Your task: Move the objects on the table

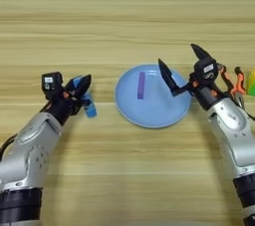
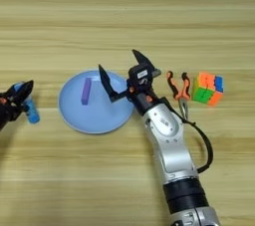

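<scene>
My two arms are smooth silver-grey shells with black bands lower down. Each wrist is black with orange bits, ending in pointed black fingers. A black cable loops beside my right forearm.
</scene>
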Robot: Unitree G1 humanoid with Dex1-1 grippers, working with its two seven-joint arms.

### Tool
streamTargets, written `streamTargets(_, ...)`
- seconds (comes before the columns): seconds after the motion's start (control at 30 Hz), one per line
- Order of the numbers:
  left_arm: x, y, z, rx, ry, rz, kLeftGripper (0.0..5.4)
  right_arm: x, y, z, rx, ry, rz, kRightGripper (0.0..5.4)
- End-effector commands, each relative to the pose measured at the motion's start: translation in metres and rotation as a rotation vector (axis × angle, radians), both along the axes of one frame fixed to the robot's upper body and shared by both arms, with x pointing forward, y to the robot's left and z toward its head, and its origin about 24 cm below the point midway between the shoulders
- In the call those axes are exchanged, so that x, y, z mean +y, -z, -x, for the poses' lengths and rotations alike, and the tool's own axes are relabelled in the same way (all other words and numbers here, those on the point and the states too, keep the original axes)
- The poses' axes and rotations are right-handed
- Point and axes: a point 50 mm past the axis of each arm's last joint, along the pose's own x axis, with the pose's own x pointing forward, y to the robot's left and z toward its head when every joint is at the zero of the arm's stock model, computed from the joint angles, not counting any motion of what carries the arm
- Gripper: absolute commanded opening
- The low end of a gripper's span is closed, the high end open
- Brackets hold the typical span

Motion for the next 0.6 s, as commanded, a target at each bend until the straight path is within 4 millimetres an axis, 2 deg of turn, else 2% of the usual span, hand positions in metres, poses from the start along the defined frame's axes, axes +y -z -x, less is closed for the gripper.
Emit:
streamTargets(0.03,0.0,0.015,0.0,0.081,0.001,-0.026,1.35,0.0,-0.004,-0.002,-0.011,-0.001,-0.012,5.4)
streamTargets(0.6,-0.023,0.026,-0.018,0.108,0.075,-0.051,1.35,0.0,-0.004,-0.001,-0.014,0.008,-0.014,5.4)
